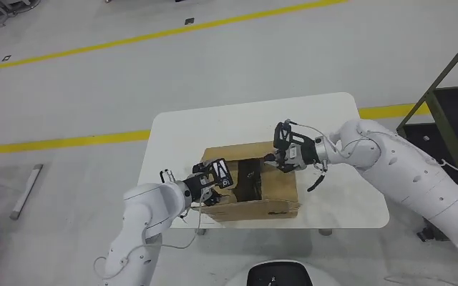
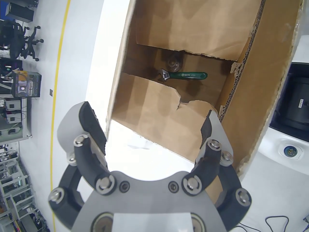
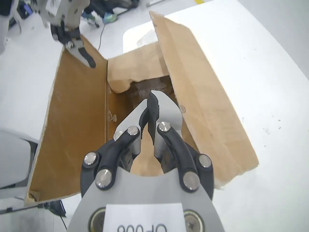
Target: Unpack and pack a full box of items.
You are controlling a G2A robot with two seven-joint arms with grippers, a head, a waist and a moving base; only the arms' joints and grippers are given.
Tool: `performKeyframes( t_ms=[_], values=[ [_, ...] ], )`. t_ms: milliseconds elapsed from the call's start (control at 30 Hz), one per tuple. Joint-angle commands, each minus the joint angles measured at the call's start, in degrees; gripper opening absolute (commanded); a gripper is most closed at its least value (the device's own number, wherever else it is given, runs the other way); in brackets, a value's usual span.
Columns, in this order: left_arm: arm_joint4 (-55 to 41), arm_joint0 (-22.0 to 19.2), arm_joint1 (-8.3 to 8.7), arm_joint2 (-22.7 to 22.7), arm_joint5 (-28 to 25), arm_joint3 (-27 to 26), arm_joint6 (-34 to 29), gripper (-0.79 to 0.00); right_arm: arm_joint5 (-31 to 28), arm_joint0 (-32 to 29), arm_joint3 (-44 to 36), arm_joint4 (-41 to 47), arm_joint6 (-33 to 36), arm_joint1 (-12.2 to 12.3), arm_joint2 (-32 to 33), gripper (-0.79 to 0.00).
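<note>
An open cardboard box (image 1: 275, 187) stands on the white table (image 1: 329, 121), its long flaps (image 2: 154, 114) spread outward, its short ones folded inward. On its floor lie a green-handled wrench (image 2: 186, 75) and a dark round part (image 2: 174, 63). My left gripper (image 2: 147, 112) is open at the box's near-left side (image 1: 215, 174), its fingers astride the torn edge of a flap. My right gripper (image 3: 150, 102) is shut and hangs over the opening at the inner edge of the right flap (image 1: 272, 159); I see nothing between its pads. The left gripper (image 3: 79, 49) also shows over the box's near flap.
The box sits toward the table's front edge (image 1: 300, 222). Bare table top lies behind it and to the right (image 3: 253, 56). A dark green frame (image 1: 429, 100) stands off the table's right side. Grey floor with yellow lines (image 1: 71, 141) surrounds the table.
</note>
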Motion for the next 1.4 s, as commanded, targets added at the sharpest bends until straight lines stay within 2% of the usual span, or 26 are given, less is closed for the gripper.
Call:
performKeyframes(
  t_ms=[0, 133, 267, 433, 567, 633, 833, 1000, 1167, 1367],
  values=[
    [-0.5, -0.2, 0.16, 0.2, 0.3, 0.1, -0.3, 0.000, 1.2, 0.1, 0.7, -0.5, 1.1, -0.5, -1.0, -0.785],
    [-1.0, -0.6, 0.55, 0.7, 0.6, 0.4, -0.6, 0.000, 2.9, 1.0, 2.6, -1.9, 0.5, -1.9, -2.5, -0.785],
    [-1.5, -1.2, 0.92, 0.8, 0.9, 0.8, -0.9, 0.000, 0.8, 1.1, 1.5, -2.6, -1.0, -2.5, -2.7, -0.785],
    [-2.4, -1.8, 1.28, 1.1, 1.3, 1.1, -1.1, 0.000, -0.9, 0.8, 2.3, -3.1, 1.9, -3.2, -4.2, -0.785],
    [-2.8, -2.2, 1.56, 1.4, 1.6, 1.4, -1.2, 0.000, 0.4, 1.3, 5.2, -2.5, 1.1, -4.2, -4.8, -0.785],
    [-3.0, -2.4, 1.71, 1.5, 1.6, 1.5, -1.3, 0.000, 3.3, 2.5, 6.9, -5.0, 1.4, -4.9, -5.3, -0.785],
    [-3.2, -2.9, 2.18, 1.7, 1.7, 1.7, -1.1, 0.000, 7.1, 4.3, 10.0, -6.8, -5.0, -6.5, -4.1, -0.785],
    [-3.5, -3.2, 2.55, 1.9, 1.7, 2.0, -1.0, 0.000, 7.9, 5.5, 12.9, -6.1, -9.6, -7.3, -2.2, -0.785],
    [-3.9, -3.2, 2.92, 2.2, 1.8, 2.3, -0.8, 0.000, 8.5, 6.8, 15.4, -5.6, -12.4, -8.3, -1.3, -0.785],
    [-4.2, -3.2, 3.35, 2.5, 2.1, 2.4, -0.6, 0.000, 8.7, 9.7, 19.7, -6.7, -11.2, -10.5, -2.7, -0.785]
  ],
)
